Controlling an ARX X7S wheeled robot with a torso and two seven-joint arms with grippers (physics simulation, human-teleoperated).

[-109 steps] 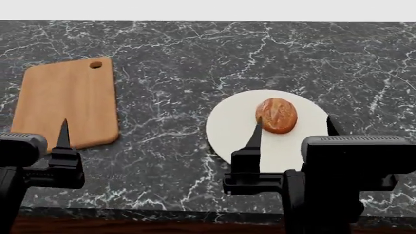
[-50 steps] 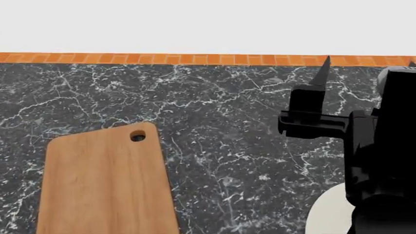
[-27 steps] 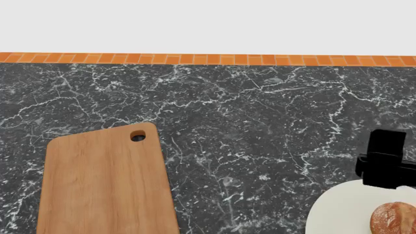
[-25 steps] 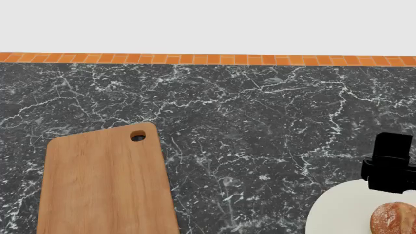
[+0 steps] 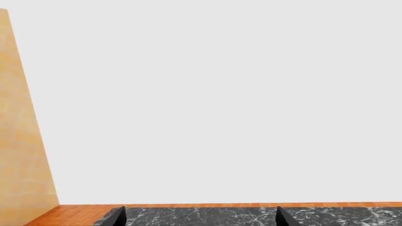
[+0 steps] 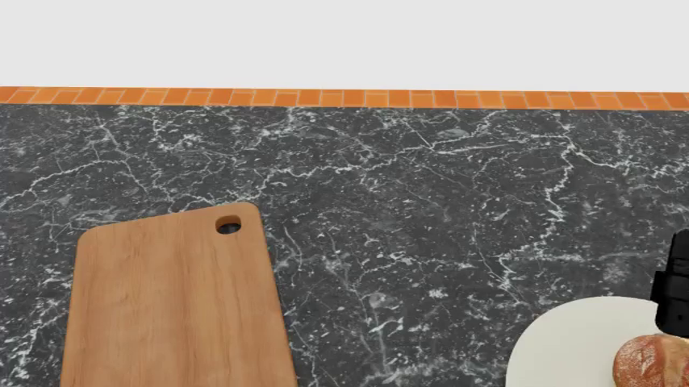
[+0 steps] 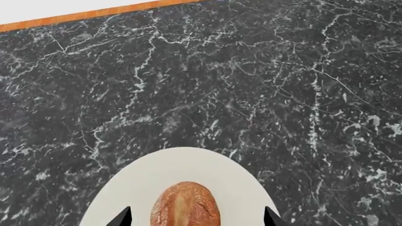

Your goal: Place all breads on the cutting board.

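Note:
One bread (image 7: pixel 185 205), a small reddish-brown roll with pale score marks, lies on a round white plate (image 7: pixel 157 174). In the right wrist view my right gripper (image 7: pixel 196 217) is open, with its fingertips (image 7: pixel 122 217) either side of the bread and apart from it. In the head view the bread (image 6: pixel 651 363) and plate (image 6: pixel 560 347) sit at the bottom right, with a black part of my right arm (image 6: pixel 676 282) at the edge above them. The cutting board (image 6: pixel 173 306) lies bare at the left. My left gripper (image 5: pixel 201 217) is open and empty, shown only in its wrist view.
The dark marble counter (image 6: pixel 409 201) has an orange strip (image 6: pixel 323 97) along its far edge, with a plain pale wall behind. A beige panel (image 5: pixel 19 141) shows in the left wrist view.
The head view has lifted and moved closer since 2.2 s ago. My right arm has come down from high over the counter and slid toward the right edge, by the plate.

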